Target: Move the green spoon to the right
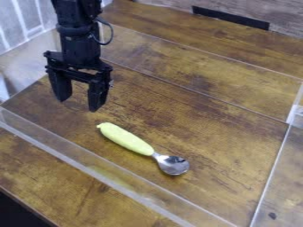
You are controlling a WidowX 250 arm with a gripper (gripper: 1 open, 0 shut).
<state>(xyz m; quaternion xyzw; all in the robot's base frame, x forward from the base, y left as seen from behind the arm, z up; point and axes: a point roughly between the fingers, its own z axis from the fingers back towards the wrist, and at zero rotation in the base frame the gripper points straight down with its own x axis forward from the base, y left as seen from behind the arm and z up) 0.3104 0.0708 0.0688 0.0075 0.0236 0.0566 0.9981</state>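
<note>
The green spoon (pixel 140 148) lies flat on the wooden table, its yellow-green handle pointing up-left and its shiny silver bowl at the lower right. My gripper (pixel 76 98) hangs from the black arm at the upper left, above and to the left of the handle's end. Its two black fingers (pixel 58 89) stand apart and open, with nothing between them. A clear gap separates the gripper from the spoon.
Low clear plastic walls (pixel 83 162) fence the work area along the front, left and right. A dark slot (pixel 231 17) sits at the back edge. Bare wood (pixel 201 97) stretches to the right of the spoon.
</note>
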